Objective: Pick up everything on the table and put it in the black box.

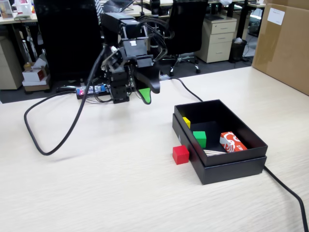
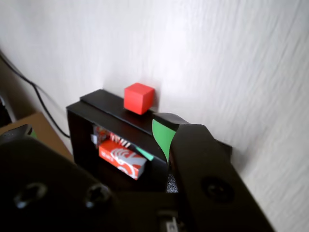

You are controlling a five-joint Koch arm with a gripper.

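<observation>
A small red cube sits on the pale wood table, touching or almost touching the left outer wall of the black box. In the wrist view the red cube lies just beyond the black box's rim. My gripper hangs above the table at the back, left of the box and well away from the cube. My gripper is open and holds nothing. One finger carries a green pad.
Inside the box lie a yellow cube, a green cube and a red-and-white packet. A big brown carton stands at the back right. Black cables loop over the table at left and at right.
</observation>
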